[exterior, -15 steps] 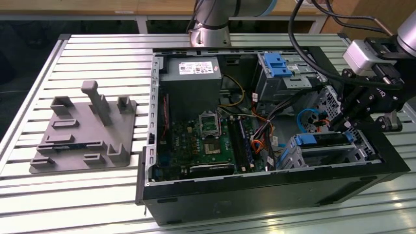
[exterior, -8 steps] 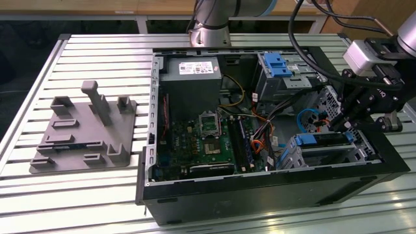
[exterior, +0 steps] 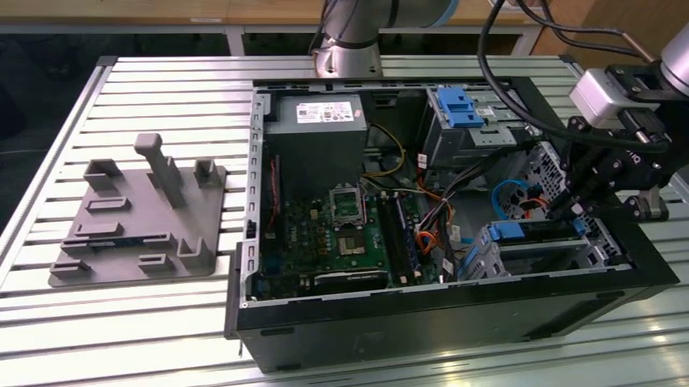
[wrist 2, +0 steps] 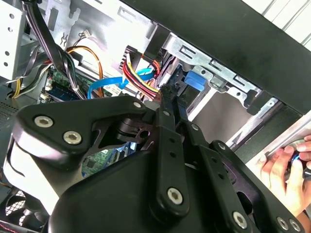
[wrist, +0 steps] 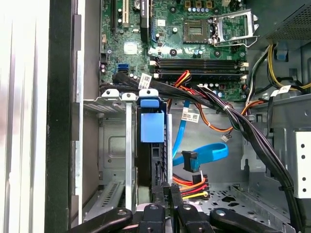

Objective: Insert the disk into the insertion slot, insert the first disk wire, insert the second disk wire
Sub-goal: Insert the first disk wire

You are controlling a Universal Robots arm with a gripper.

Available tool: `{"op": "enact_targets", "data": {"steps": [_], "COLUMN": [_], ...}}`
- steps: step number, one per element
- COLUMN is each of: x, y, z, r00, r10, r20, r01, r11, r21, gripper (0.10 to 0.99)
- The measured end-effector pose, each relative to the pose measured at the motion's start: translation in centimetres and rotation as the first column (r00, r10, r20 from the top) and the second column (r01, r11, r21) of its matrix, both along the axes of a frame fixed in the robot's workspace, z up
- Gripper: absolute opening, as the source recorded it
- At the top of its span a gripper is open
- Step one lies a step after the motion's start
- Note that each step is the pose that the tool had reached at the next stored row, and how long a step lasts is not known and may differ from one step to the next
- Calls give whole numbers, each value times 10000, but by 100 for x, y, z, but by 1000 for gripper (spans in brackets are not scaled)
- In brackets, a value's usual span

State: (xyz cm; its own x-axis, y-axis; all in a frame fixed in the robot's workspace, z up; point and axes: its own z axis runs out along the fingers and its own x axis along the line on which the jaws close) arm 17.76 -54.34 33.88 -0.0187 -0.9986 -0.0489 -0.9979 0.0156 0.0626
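Disk [wrist: 151, 125]: blue-framed, standing on edge inside slot [wrist: 109, 145], the small grey cage in the case [exterior: 431, 318] corner at the exterior view's right. Gripper [wrist: 167, 191]: fingers drawn together, nothing seen between them, tips just beside disk; contact cannot be told. Blue cable [wrist: 209, 153], red-yellow wires [wrist: 192, 183]: lying beside cage, near gripper. Motherboard [wrist: 194, 43]: beyond cage. Hand [wrist 2: 286, 170]: outside case wall. Grey fixture [exterior: 140, 218]: on slatted table [exterior: 161, 339], well apart from case

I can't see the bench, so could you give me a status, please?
Gripper shut, at the disk. Disk sits in the cage. Blue cable loose alongside.
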Motion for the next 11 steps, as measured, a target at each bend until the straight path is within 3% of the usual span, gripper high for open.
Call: {"op": "enact_targets", "data": {"steps": [11], "x": [-11], "y": [-2], "z": [-1], "r00": [9999], "r10": [-121], "r20": [0], "r01": [121], "r11": [9999], "r21": [0], "gripper": [165]}}
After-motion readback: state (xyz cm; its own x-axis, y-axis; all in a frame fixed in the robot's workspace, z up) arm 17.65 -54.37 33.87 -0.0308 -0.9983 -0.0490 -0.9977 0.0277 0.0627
